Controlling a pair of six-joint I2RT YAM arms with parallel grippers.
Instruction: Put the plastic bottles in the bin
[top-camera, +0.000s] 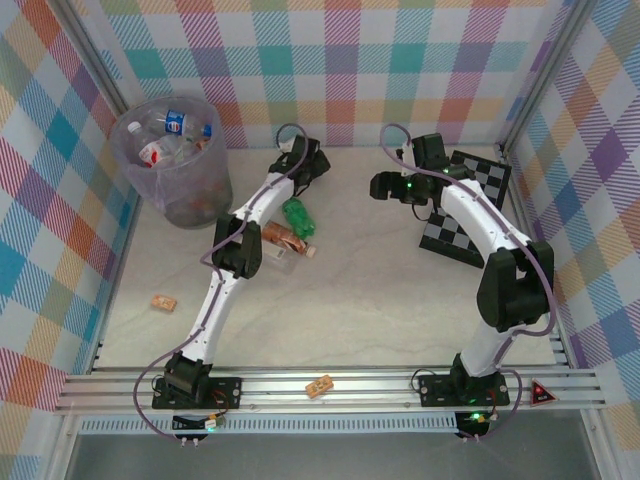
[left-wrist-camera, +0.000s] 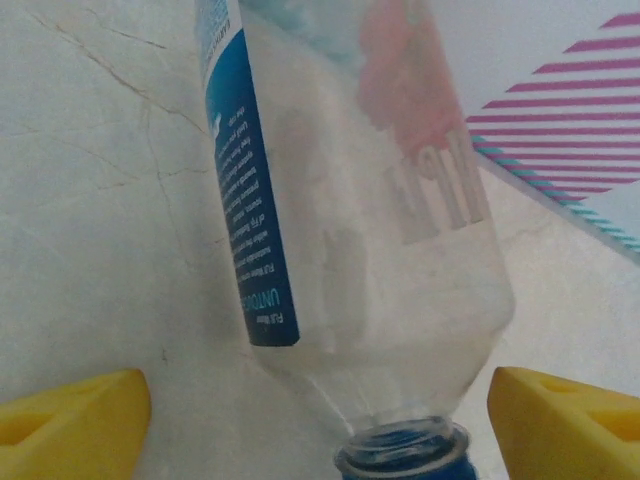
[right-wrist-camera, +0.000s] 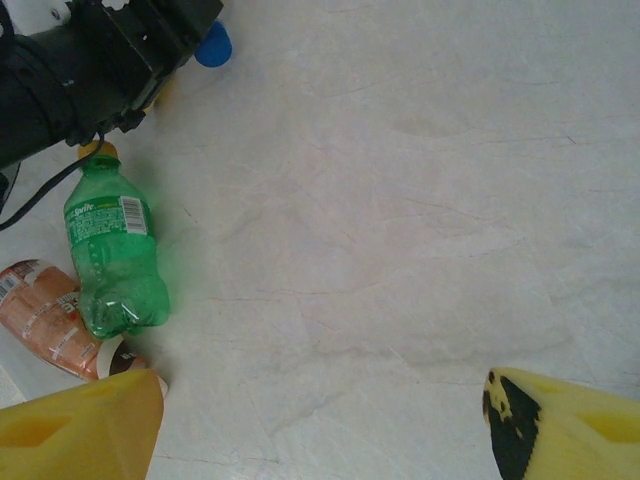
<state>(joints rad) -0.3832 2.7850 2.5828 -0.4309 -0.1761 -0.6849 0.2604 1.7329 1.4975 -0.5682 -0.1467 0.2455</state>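
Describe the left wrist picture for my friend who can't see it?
A clear plastic bottle with a blue label lies on the pale table, its blue cap pointing at the camera. Two yellow fingers sit wide apart on either side of its neck, not touching it. A striped wall shows at the top right.

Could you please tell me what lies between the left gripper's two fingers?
A clear blue-labelled bottle, lying on the table, neck toward the camera; the left wrist view shows it.
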